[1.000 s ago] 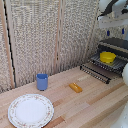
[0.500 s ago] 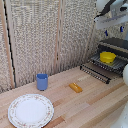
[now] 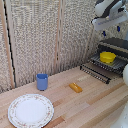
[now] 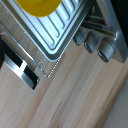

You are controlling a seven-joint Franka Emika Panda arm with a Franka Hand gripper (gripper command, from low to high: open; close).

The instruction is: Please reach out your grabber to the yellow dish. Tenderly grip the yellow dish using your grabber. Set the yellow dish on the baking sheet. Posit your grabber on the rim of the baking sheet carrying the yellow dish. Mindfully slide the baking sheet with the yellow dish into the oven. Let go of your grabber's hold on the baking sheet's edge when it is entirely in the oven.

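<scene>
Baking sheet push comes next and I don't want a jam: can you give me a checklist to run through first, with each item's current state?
1. Yellow dish sits on the baking sheet: ok.
2. Sheet fully inside the oven: not ok, it sticks out over the table.
3. Grabber at the sheet's rim: not ok, it hangs high above.
4. Jaws open for the rim: cannot tell.
5. Blue cup, orange piece and plate away from the sheet: ok.

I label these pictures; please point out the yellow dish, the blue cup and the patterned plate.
yellow dish [image 3: 107, 57], exterior view, its inside
blue cup [image 3: 42, 81], exterior view, its side wall
patterned plate [image 3: 14, 107], exterior view, its rim
</scene>
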